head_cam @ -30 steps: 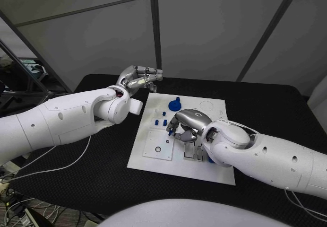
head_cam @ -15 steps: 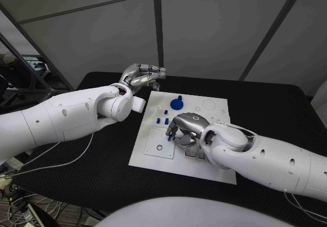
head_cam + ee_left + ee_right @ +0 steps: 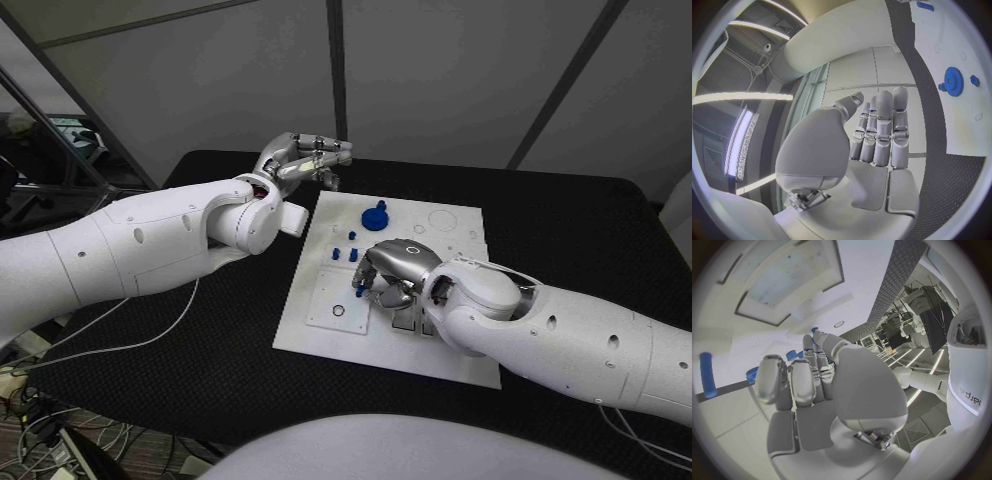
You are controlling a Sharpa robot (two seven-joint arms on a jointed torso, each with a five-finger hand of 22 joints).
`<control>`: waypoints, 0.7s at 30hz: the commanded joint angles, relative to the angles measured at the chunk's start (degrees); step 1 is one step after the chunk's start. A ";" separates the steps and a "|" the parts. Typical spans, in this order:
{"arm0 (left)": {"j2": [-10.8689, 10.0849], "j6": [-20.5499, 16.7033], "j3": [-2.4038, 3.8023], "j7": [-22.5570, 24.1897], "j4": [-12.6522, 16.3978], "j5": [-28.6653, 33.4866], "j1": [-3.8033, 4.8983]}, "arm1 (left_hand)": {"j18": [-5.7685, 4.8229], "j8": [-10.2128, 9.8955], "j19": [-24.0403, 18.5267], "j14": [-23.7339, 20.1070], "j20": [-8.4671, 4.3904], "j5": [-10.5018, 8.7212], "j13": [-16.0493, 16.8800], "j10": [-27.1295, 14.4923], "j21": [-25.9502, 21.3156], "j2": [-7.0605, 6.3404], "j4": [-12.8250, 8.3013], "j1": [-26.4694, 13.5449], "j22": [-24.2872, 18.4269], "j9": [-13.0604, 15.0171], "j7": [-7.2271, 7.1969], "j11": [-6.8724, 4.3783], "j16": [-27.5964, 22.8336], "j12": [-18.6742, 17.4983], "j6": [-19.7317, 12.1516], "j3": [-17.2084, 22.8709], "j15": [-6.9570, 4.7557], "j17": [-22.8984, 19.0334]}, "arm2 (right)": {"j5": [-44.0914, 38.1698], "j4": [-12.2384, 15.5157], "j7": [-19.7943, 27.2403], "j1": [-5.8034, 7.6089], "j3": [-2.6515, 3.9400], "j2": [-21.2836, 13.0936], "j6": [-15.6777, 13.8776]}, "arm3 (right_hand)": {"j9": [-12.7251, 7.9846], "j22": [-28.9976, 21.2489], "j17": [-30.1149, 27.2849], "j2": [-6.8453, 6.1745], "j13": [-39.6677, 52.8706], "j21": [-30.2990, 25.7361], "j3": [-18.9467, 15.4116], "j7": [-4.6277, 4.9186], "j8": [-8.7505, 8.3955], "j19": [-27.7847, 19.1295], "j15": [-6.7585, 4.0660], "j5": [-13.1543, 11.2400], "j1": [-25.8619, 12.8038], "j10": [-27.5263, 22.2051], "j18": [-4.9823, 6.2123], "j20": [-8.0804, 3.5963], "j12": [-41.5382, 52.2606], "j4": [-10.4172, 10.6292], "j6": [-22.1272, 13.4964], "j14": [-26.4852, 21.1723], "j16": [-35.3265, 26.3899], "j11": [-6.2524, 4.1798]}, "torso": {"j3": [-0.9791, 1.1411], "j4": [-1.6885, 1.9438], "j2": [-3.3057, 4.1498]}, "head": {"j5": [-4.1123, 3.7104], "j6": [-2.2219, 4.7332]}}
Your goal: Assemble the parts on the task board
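— Nearer to the work? 
— Right hand, by far: low over the middle of the task board, fingers curled down toward it. Left hand raised beyond the board's far edge, above the black desk, well apart from the parts.

— Parts relative to the right hand? 
— Small blue pegs just beside it, on its far-left side, upright in the board. Blue gear farther off, toward the board's far edge. One long blue part seen from the right wrist, lying flat off to the side of the fingers.

— Holding anything? 
— Left: fingers straight and close together, nothing in them. Right: hard to tell; possibly a blue piece at the fingertips, yet too hidden to say.
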 commanded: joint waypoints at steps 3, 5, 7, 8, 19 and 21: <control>0.07 0.84 0.06 0.09 -0.04 0.22 0.10 | -1.44 -0.26 -0.08 -0.36 0.08 -0.18 0.06 -0.12 -0.35 0.60 -0.09 -0.01 -0.05 -0.09 0.21 0.14 -0.31 0.30 0.05 -0.34 0.07 -0.09 | -0.97 -0.17 -0.83 0.03 -0.03 0.22 1.39 | 0.07 0.00 -0.05 0.10 0.07 0.15 -0.07 0.15 0.36 0.17 -0.15 -0.21 -0.46 -0.27 -0.29 0.07 -0.16 0.27 0.18 1.72 0.28 0.28 | -0.02 0.04 0.01 | 0.03 -0.09; 0.06 0.89 0.06 0.07 -0.05 0.22 0.10 | -1.44 -0.26 -0.08 -0.36 0.08 -0.18 0.06 -0.12 -0.35 0.60 -0.09 -0.01 -0.05 -0.09 0.21 0.14 -0.31 0.30 0.05 -0.34 0.07 -0.09 | -1.08 -0.26 -0.87 0.03 -0.03 0.36 1.59 | 0.07 0.00 -0.05 0.10 0.07 0.15 -0.07 0.15 0.36 0.17 -0.15 -0.21 -0.46 -0.27 -0.29 0.07 -0.16 0.27 0.18 1.72 0.28 0.28 | -0.02 0.04 0.01 | 0.03 -0.09; 0.07 0.93 0.06 0.04 -0.06 0.22 0.10 | -1.44 -0.26 -0.08 -0.36 0.08 -0.18 0.06 -0.12 -0.35 0.60 -0.09 -0.01 -0.05 -0.09 0.21 0.14 -0.31 0.30 0.05 -0.34 0.07 -0.09 | -1.12 -0.31 -0.89 0.02 -0.04 0.49 1.85 | 0.07 0.00 -0.05 0.10 0.07 0.15 -0.07 0.15 0.36 0.17 -0.15 -0.21 -0.46 -0.27 -0.29 0.07 -0.16 0.27 0.18 1.72 0.28 0.28 | -0.03 0.04 0.03 | 0.05 -0.09; 0.06 0.95 0.06 0.02 -0.05 0.22 0.10 | -1.44 -0.26 -0.08 -0.36 0.08 -0.18 0.06 -0.12 -0.35 0.60 -0.09 -0.01 -0.05 -0.09 0.21 0.14 -0.31 0.30 0.05 -0.34 0.07 -0.09 | -1.14 -0.32 -0.92 0.02 -0.05 0.56 2.04 | 0.07 0.01 -0.06 0.11 0.07 0.16 -0.08 0.15 0.35 0.16 -0.15 -0.20 -0.49 -0.28 -0.29 0.08 -0.17 0.28 0.17 1.71 0.28 0.28 | -0.03 0.04 0.03 | 0.05 -0.09; -0.09 1.19 0.06 -0.55 -0.07 0.23 0.11 | -1.45 -0.30 -0.07 -0.40 0.11 -0.18 0.06 -0.24 -0.46 0.67 -0.03 -0.09 -0.16 -0.10 0.25 0.19 -0.36 0.34 -0.03 -0.44 0.11 -0.15 | -1.44 0.04 -2.19 0.03 -1.82 0.38 1.64 | -1.14 -1.73 -1.59 -1.77 -0.96 -0.96 -0.40 2.09 -1.06 -1.62 1.42 0.03 -2.43 -5.51 0.11 1.22 -2.42 1.18 -7.56 1.13 -0.24 2.15 | -0.04 0.00 -0.01 | 0.22 -0.11; -0.10 1.33 0.06 -0.72 -0.07 0.23 0.11 | -1.45 -0.30 -0.07 -0.40 0.12 -0.18 0.07 -0.25 -0.48 0.69 -0.01 -0.12 -0.18 -0.10 0.26 0.20 -0.37 0.35 -0.04 -0.46 0.12 -0.16 | -1.45 -0.02 -2.40 0.03 -1.92 0.33 1.09 | -1.06 -2.51 -2.09 -2.25 -1.12 -1.48 -0.40 2.39 -0.98 -2.28 1.75 0.00 -2.68 -7.12 0.31 1.58 -2.48 1.31 -8.86 0.94 -0.46 2.65 | -0.02 0.01 -0.03 | 0.22 -0.12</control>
